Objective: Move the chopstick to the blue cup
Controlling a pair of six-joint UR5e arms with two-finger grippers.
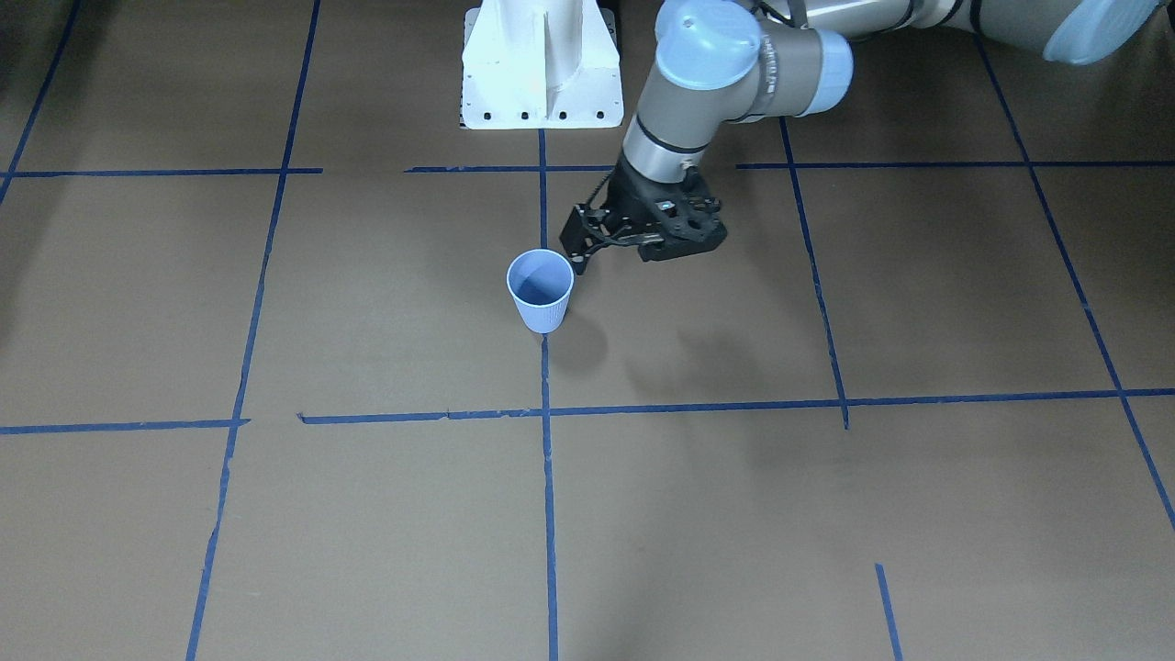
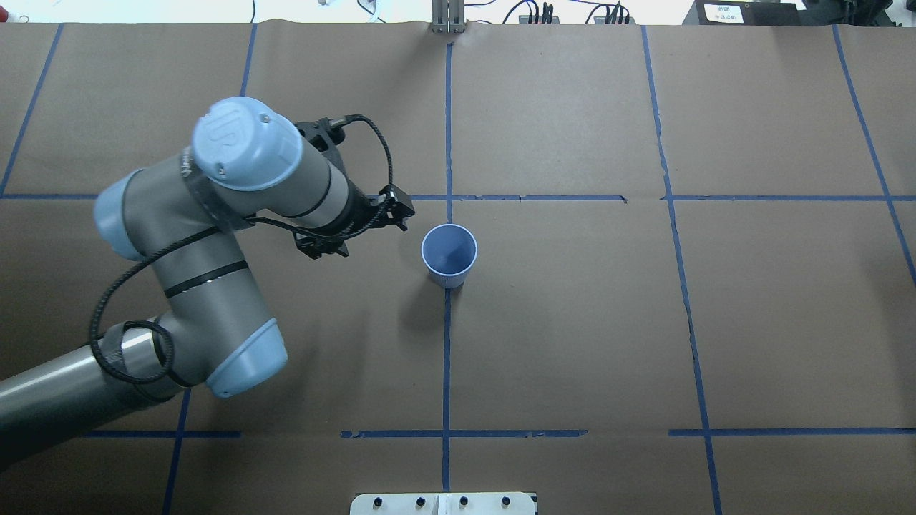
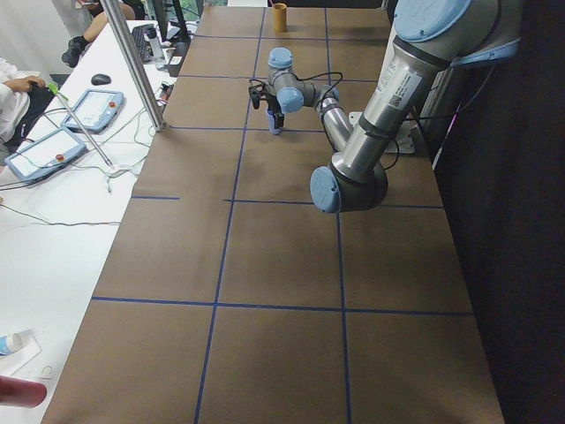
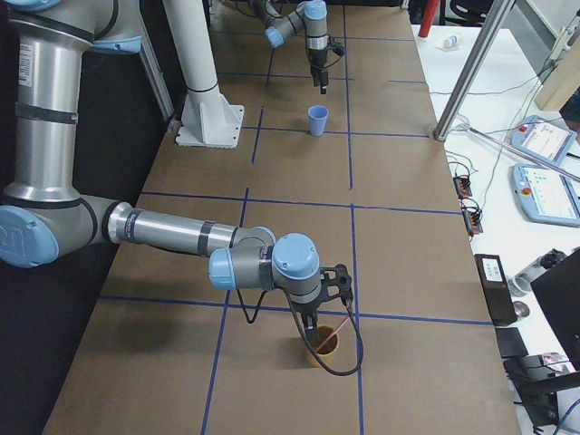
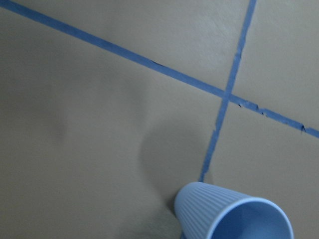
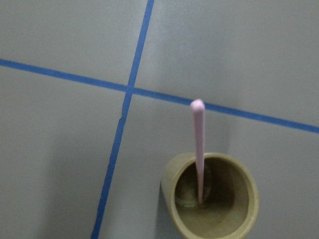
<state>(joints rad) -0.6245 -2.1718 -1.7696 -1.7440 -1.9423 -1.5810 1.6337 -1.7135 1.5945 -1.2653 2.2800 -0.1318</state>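
The brown paper-covered table [image 1: 367,303] is gridded with blue tape lines [image 1: 545,477]. The left arm [image 2: 207,286] reaches to mid-table, and the left gripper [image 1: 582,257] hangs just beside the upright blue cup [image 1: 542,292]; its jaws are spread open. Well apart, toward the table's right end, the right gripper [image 4: 314,333] hovers over a tan cup [image 6: 167,199], and its jaws are equally open. The pink chopstick [image 6: 199,144] stands in that tan cup, its top poking above the rim.

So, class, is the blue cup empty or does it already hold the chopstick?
Empty: the blue cup shows only bare blue inside. The pink chopstick stands in the tan cup.
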